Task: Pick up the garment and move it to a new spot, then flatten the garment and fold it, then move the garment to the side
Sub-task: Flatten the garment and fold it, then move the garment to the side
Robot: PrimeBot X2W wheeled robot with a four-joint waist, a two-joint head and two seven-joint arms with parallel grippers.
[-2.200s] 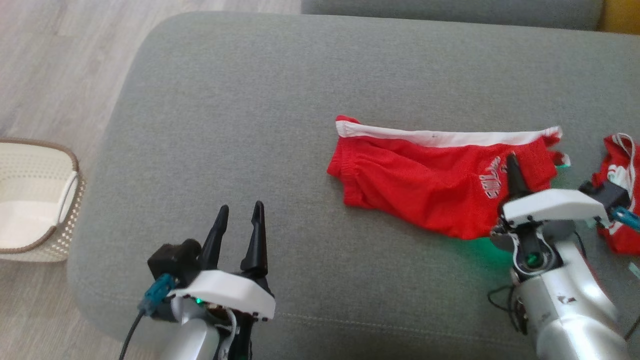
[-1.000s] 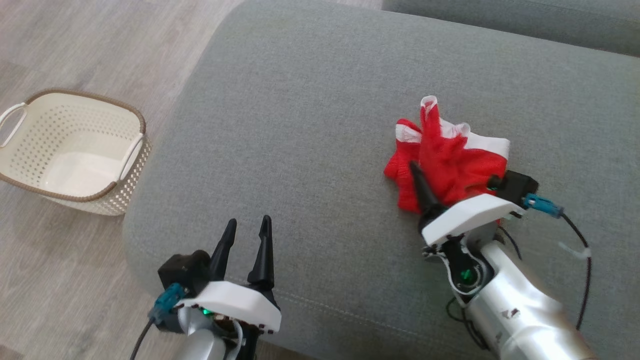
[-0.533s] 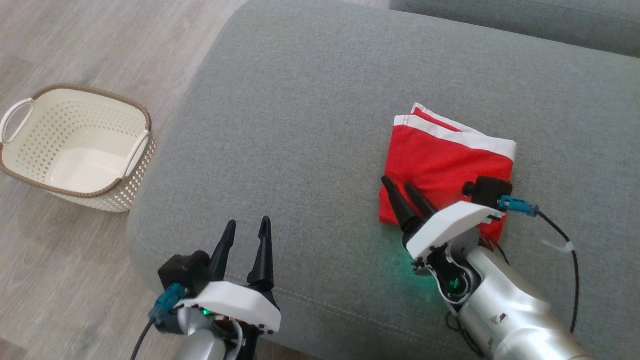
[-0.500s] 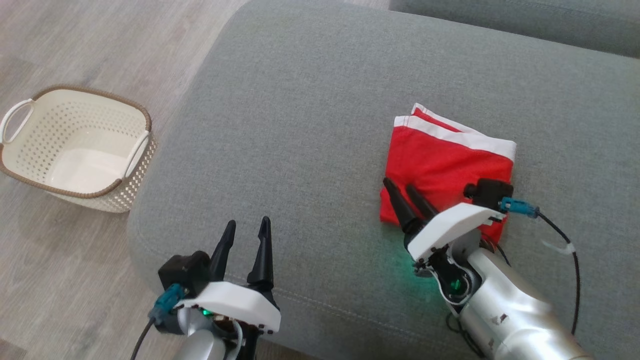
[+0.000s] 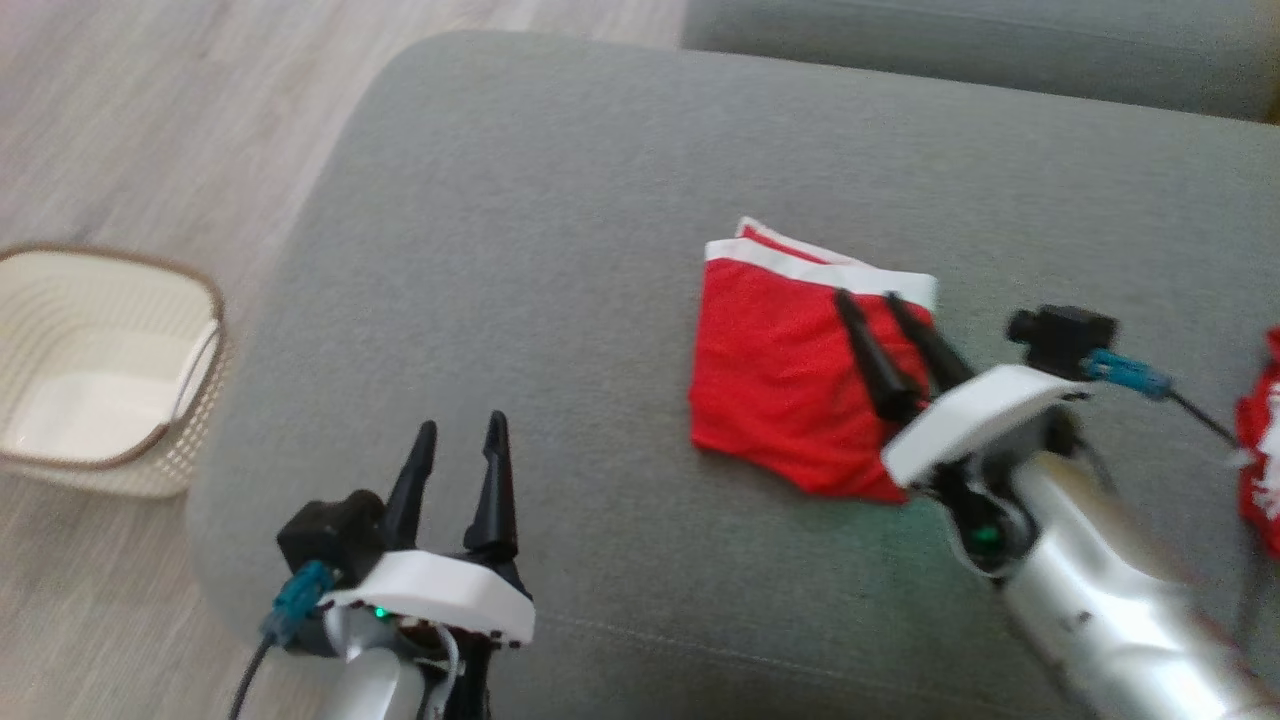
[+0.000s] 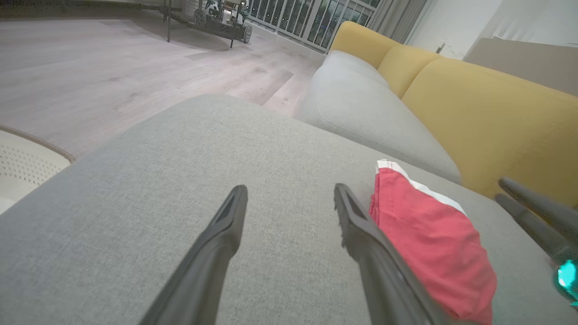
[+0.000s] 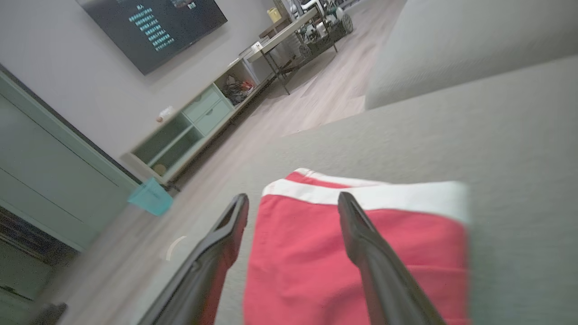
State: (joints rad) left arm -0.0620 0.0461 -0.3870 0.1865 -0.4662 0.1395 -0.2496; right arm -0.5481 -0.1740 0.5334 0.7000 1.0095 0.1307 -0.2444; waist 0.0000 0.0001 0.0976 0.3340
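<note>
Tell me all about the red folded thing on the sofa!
The garment is bright red with a white band along its far edge, and looks like soft, thin fabric. It is folded into a flat, roughly square packet lying on the grey sofa cushion. The open right gripper is over its right side; whether they touch is unclear.

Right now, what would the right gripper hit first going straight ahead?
Probably the folded red garment near its white band; the right gripper points across it, open, though height is unclear.

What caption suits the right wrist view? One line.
Open right pincer above the folded red garment on a grey sofa.
</note>
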